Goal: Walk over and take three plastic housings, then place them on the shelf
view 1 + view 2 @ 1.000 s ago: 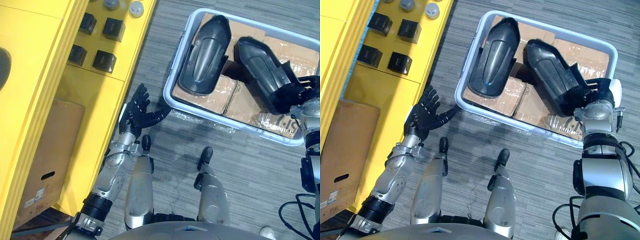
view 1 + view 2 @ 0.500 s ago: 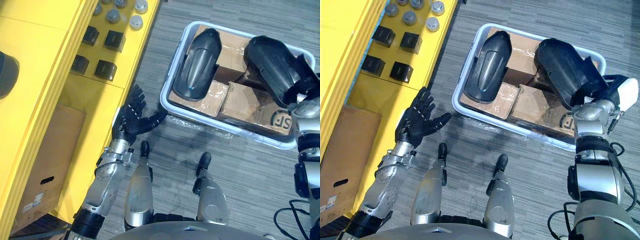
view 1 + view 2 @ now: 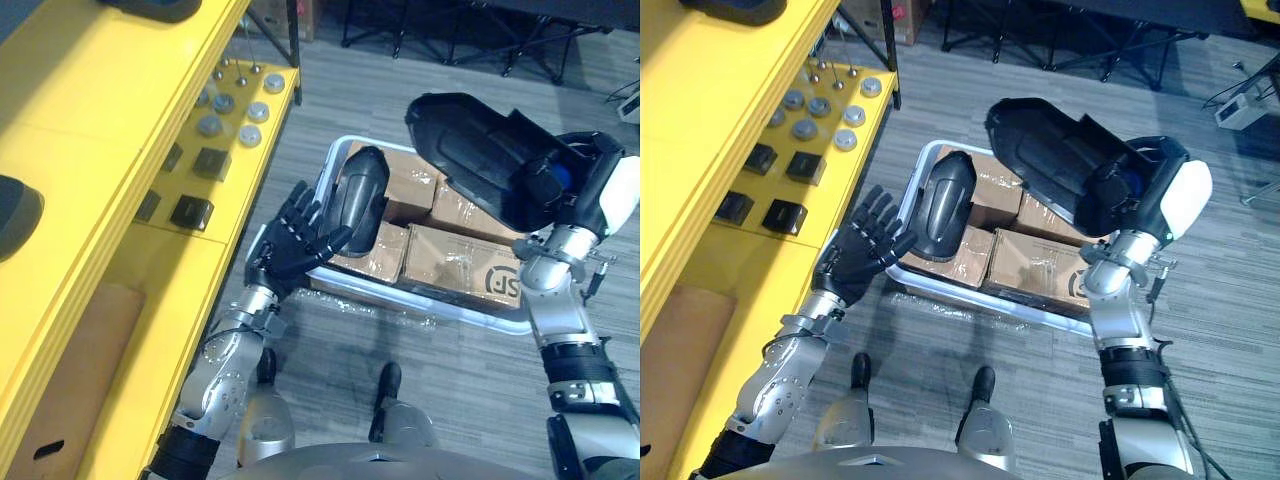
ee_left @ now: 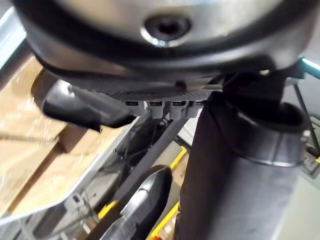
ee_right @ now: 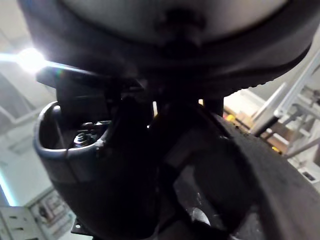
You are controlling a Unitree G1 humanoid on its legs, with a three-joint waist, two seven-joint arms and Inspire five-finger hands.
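Yellow shelf unit [image 3: 110, 160] runs down the left side. Vs. 1 s ago the whole view has swung up, so more of its top & the far floor shows: camera move, not the shelf.

White plastic bin [image 3: 440, 308] w/ brown cardboard boxes [image 3: 450, 265] sits on the grey floor just beside the shelf.

Big change: the long black plastic housing [image 3: 475, 150] lay in the bin next to its twin 1 s ago. It is now up in the air, clear of the boxes, tilted, hollow side up. The right hand [image 3: 1150, 195] is clamped on its near end, fingers curled over the edge, white thumb cover on the outside.

Second black housing [image 3: 360, 200] is unchanged: in the bin's left part, leaning on a box, domed side up.

The left hand [image 3: 290, 245] was low by the shelf front 1 s ago, apart from the bin corner. Now it is raised & spread, palm toward the bin. Its fingertips overlap the bin's left rim & the second housing's near end; touching or not, can't tell.

- **Left wrist view:** its thumb [image 4: 82, 107] sticks out over cardboard & the pale bin rim.
- **Right wrist view:** the held housing's ribbed inside sits tight against the hand.
- **Left eye view:** a dark rounded object [image 3: 15, 215] lies on the shelf's upper level.

Lower level carries small black blocks [image 3: 190, 212] & grey round caps [image 3: 225, 110].
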